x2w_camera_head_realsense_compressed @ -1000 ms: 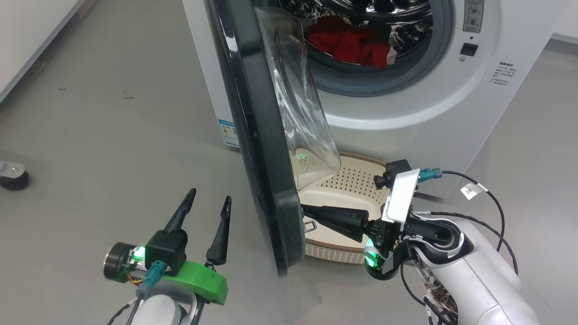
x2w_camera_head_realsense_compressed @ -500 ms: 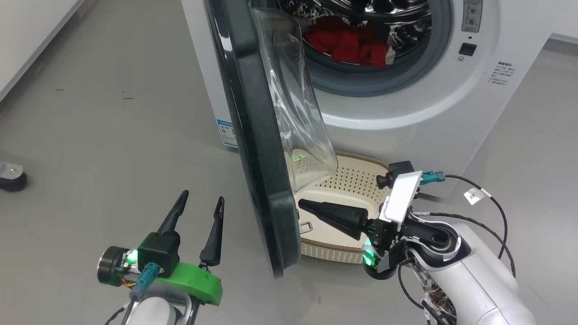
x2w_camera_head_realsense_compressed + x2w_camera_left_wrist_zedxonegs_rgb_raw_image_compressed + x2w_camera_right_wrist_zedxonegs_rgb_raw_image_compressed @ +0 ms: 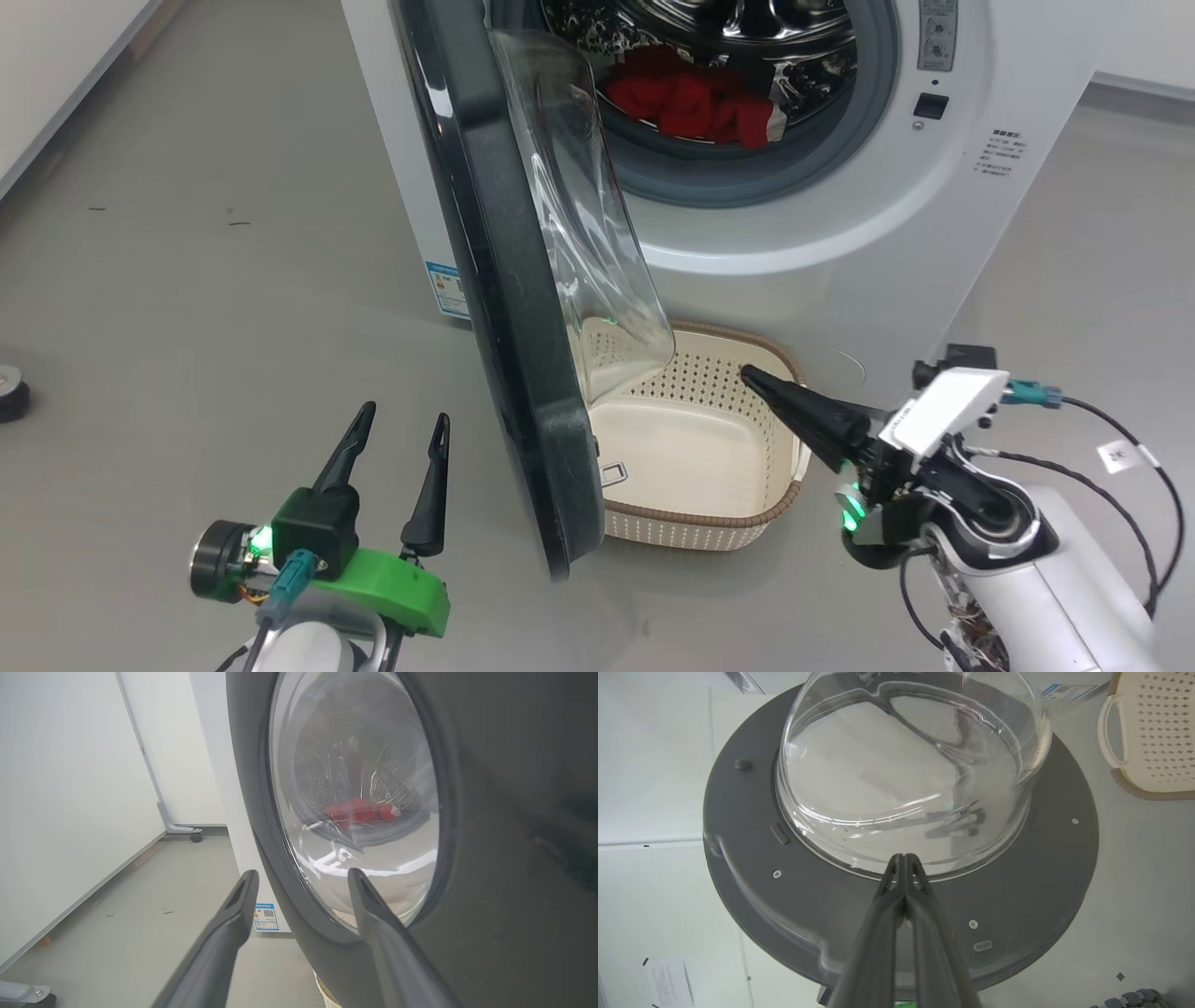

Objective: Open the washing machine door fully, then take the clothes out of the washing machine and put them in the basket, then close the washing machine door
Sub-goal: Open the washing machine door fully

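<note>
Head view | door (image 3: 504, 308) ajar | left fingers (image 3: 345, 453) spread, empty | right fingers (image 3: 803, 413) pressed together near basket (image 3: 700, 516)

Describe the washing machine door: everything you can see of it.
The washing machine door is round, with a wide glossy black rim outside and a matt grey, screwed inner ring around a bulging clear glass window. It stands partly open, nearly edge-on to the head camera, its lower part in front of the basket. Neither the open left gripper nor the shut right gripper appears to touch it.
</note>
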`<state>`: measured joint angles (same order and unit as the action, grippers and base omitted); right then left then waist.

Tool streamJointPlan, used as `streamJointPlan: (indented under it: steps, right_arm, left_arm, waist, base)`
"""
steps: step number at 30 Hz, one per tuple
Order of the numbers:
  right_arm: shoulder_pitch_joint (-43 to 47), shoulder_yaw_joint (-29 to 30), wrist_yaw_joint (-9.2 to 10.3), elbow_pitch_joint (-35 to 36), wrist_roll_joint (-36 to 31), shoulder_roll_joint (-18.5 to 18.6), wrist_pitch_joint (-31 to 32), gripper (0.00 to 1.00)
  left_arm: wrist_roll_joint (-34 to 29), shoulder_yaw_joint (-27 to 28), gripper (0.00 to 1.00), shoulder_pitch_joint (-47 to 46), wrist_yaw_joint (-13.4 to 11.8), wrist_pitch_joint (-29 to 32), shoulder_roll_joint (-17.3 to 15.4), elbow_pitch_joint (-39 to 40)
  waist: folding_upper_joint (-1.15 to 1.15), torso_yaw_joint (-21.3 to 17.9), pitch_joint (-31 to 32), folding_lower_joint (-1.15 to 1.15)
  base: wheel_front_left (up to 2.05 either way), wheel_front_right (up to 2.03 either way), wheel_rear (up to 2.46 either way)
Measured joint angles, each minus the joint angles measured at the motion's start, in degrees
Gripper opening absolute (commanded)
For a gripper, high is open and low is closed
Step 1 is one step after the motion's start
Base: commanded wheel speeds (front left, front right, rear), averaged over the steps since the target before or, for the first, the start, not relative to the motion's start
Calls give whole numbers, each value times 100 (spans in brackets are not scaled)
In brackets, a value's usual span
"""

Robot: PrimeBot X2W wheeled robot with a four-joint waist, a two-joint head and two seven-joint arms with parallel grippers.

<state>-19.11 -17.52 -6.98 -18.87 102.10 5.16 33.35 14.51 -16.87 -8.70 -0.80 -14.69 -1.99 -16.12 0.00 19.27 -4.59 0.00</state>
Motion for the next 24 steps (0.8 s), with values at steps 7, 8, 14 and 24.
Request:
streamJointPlan:
  steps: [7, 8, 14, 24]
  right_arm:
    - [460, 323, 1, 187, -417, 221, -601, 100]
    - [503, 383, 1, 246, -480, 221, -723, 100]
    - [834, 671, 1, 403, -1539, 544, -1851, 100]
    - [1209, 732, 0, 385, -3550, 1215, -3472, 100]
  left_arm:
    - [-11, 45, 100, 86, 0, 0, -1, -29]
    - [-15, 49, 100, 95, 0, 0, -2, -32]
    - [-16, 124, 100, 168, 0, 0, -7, -24]
    - [-16, 143, 100, 172, 0, 0, -15, -24]
  waist:
    - [0, -72, 116, 0]
    - [0, -86, 131, 0]
    - [0, -179, 165, 0]
    - [0, -230, 157, 0]
  base:
    - [0, 0, 0]
    - [0, 0, 0]
    - [0, 0, 0]
    - [0, 0, 0]
